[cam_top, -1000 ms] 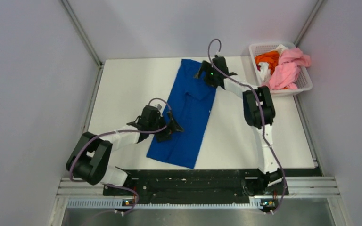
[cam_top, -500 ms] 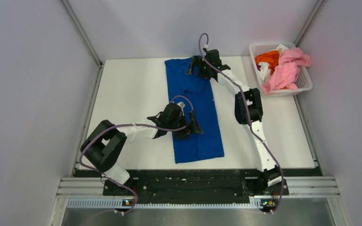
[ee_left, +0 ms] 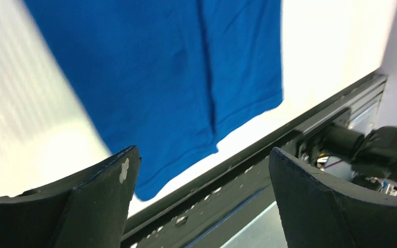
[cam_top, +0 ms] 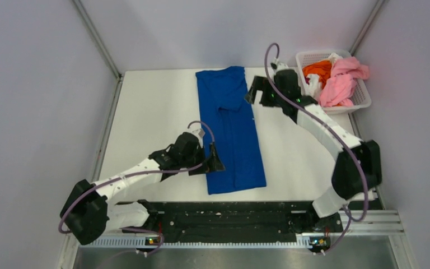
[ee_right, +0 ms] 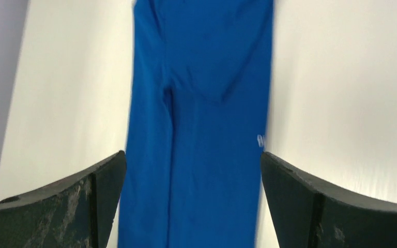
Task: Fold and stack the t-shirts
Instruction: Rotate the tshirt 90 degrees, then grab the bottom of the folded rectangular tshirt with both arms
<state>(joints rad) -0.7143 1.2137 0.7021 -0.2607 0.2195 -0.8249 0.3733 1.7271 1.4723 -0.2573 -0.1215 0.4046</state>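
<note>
Left hand (cam_top: 215,158) fingers apart, empty, at near left edge of blue t-shirt (cam_top: 230,129); shirt folded into long strip, flat mid-desk (cam_top: 157,112); right hand (cam_top: 251,93) spread wide, empty, beside shirt's far right edge; pink tee (cam_top: 340,84), orange tee (cam_top: 318,69), white tee (cam_top: 313,84) heaped in basket (cam_top: 364,102), far right corner

Blue t-shirt (cam_top: 229,129): one.
Pink cloth (cam_top: 339,84): one heap in the basket; whether it is one tee or more cannot be told.
Orange cloth (cam_top: 317,69): one bundle.
White cloth (cam_top: 314,84): showing in two places, at the basket's back edge and in front of the orange.
Basket (cam_top: 364,100): one.
Bench (cam_top: 151,112): one.
Arms: two, the left arm (cam_top: 134,171) and the right arm (cam_top: 325,131).
Claws: two, the left claw (cam_top: 215,159) and the right claw (cam_top: 252,91), with two fingers each, so four fingers in all.
Purple cables: two, one along each arm.
</note>
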